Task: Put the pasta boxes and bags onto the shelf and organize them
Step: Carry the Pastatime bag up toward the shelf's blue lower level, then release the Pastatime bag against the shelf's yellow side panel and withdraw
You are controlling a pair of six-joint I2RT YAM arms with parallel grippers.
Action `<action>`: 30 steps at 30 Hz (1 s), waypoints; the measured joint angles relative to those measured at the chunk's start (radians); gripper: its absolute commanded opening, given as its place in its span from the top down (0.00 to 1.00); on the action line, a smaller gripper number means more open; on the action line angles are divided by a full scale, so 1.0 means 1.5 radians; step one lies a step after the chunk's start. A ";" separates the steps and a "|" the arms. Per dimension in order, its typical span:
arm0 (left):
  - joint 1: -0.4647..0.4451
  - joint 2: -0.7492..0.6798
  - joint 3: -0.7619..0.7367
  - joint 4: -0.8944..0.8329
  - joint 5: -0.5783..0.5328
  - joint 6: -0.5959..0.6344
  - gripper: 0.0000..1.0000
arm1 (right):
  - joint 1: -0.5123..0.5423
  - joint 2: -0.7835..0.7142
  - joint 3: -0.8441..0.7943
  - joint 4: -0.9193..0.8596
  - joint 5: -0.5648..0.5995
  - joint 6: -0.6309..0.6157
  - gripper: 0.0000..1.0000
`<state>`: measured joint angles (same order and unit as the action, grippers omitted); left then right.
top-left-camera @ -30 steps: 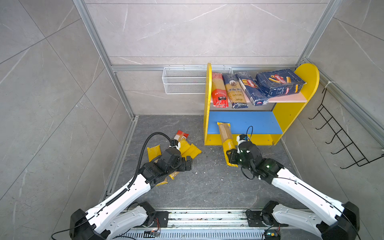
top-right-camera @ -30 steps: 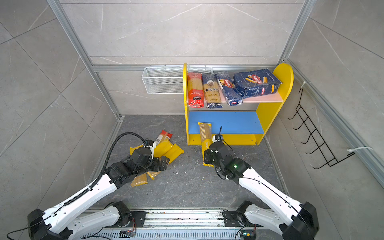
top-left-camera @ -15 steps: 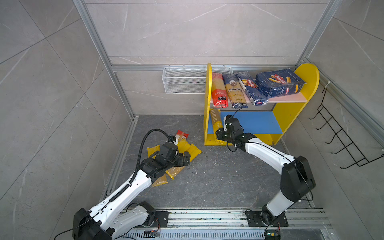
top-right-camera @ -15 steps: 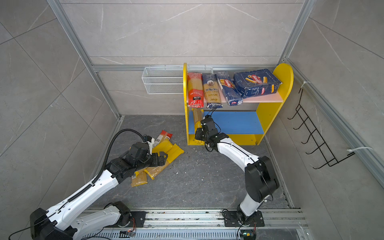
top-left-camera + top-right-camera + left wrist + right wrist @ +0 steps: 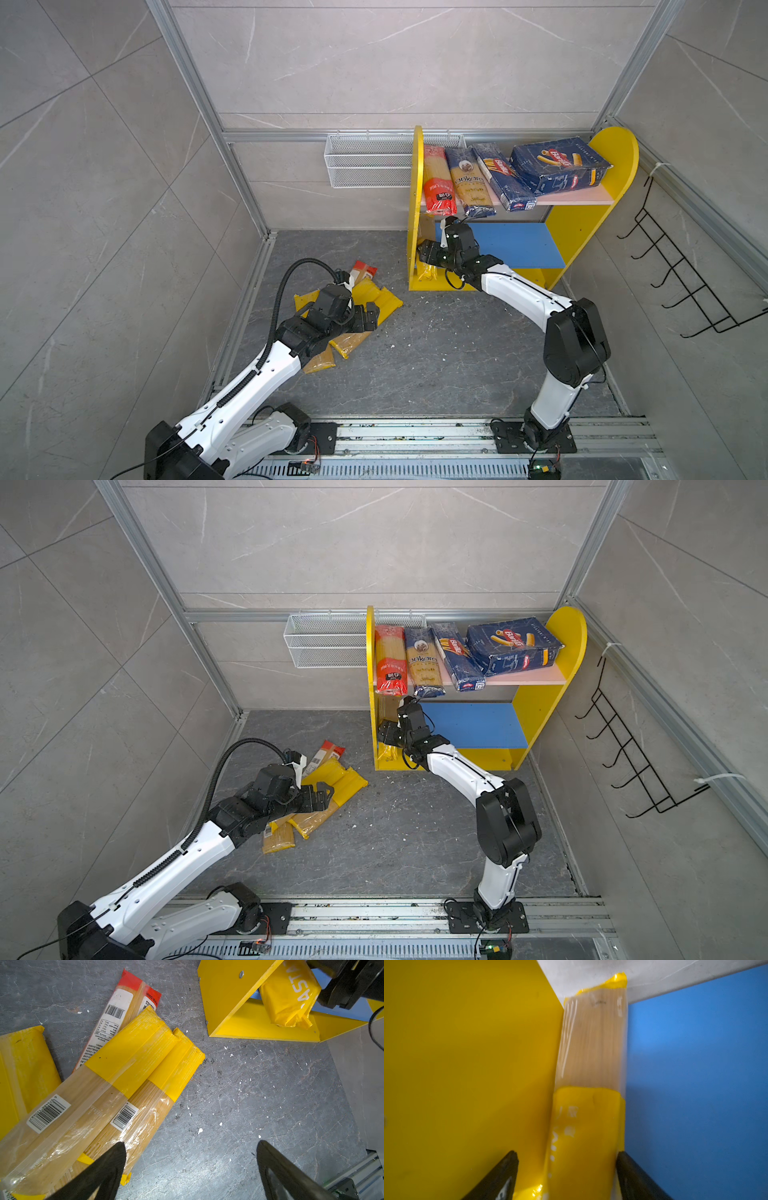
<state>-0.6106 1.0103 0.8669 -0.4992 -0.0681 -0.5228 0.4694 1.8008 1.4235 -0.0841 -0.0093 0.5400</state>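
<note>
The shelf [image 5: 615,158] holds a red-ended bag [image 5: 436,178], the dark blue ankara bag [image 5: 469,183] and two blue pasta boxes [image 5: 559,166] on its pink board. A yellow bag [image 5: 591,1105] lies on the blue lower board [image 5: 519,245] against the left yellow panel. My right gripper [image 5: 566,1154] straddles its near end, jaws open, with a gap on one side. Yellow bags [image 5: 128,1059] and a red-ended bag [image 5: 122,1007] lie piled on the floor. My left gripper [image 5: 191,1145] hovers open at the pile's edge, with bare floor between its fingers.
A white wire basket [image 5: 365,166] hangs on the back wall left of the shelf. A black hook rack [image 5: 685,266] hangs on the right wall. Pasta crumbs dot the grey floor [image 5: 436,353]. The arms' base rail [image 5: 415,432] runs along the front.
My right arm carried the yellow bag from the floor in front of the shelf into the lower tier's left corner, and its jaws have opened. My left gripper shifted slightly over the pile.
</note>
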 measured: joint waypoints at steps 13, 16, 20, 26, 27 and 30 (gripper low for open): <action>0.001 -0.047 -0.030 -0.001 0.000 -0.001 0.00 | -0.002 -0.124 -0.093 -0.004 0.001 0.001 0.17; 0.001 -0.061 -0.038 -0.001 0.000 -0.002 0.00 | -0.002 -0.172 -0.132 -0.011 0.004 0.002 0.17; 0.001 -0.079 -0.050 -0.001 -0.001 -0.005 0.00 | -0.002 -0.224 -0.182 -0.017 0.003 0.011 0.17; 0.002 -0.102 -0.086 -0.001 -0.006 -0.023 0.00 | 0.006 -0.299 -0.292 -0.024 0.001 0.037 0.17; 0.002 -0.104 -0.093 -0.002 -0.006 -0.025 0.00 | 0.009 -0.310 -0.308 -0.026 0.001 0.042 0.17; 0.007 -0.106 -0.111 -0.002 -0.006 -0.038 0.00 | 0.027 -0.350 -0.356 -0.033 0.001 0.055 0.17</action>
<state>-0.6003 0.8513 0.7002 -0.5018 -0.0776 -0.5793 0.5102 1.2751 0.8894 -0.1341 -0.0074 0.6231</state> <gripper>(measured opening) 0.999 0.831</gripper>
